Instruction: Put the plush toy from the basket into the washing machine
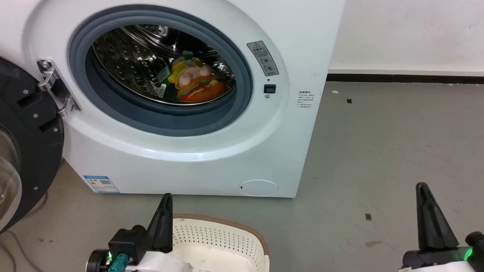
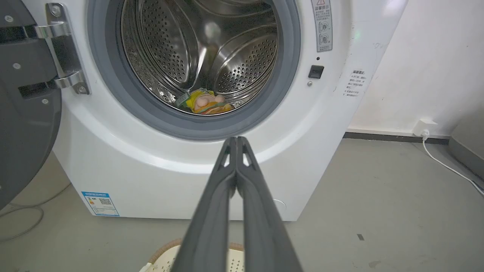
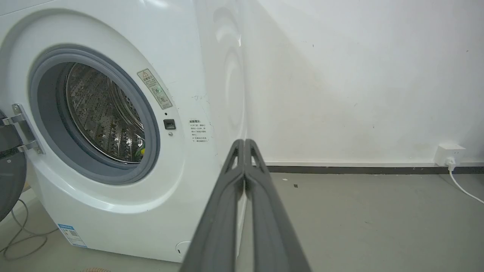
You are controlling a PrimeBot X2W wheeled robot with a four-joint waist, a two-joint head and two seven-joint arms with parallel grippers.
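Note:
The plush toy [image 1: 196, 82], pink and yellow on an orange burger part, lies on the floor of the steel drum inside the white washing machine [image 1: 211, 151], and its top peeks over the grey seal [image 2: 206, 102]. The black door [image 1: 26, 151] hangs open at the left. In front of the machine stands the cream basket [image 1: 223, 236], its bottom showing nothing but a label. My left gripper [image 1: 166, 197] is shut with nothing in it, above the basket's left rim and pointing at the machine [image 2: 236, 139]. My right gripper [image 1: 421, 186] is shut over the bare floor [image 3: 244, 141].
A grey concrete floor [image 1: 378, 151] spreads to the right of the machine, up to a white wall with a dark skirting. A wall socket with a white cable [image 3: 450, 156] sits low on that wall. Thin cables [image 3: 22, 234] lie on the floor under the open door.

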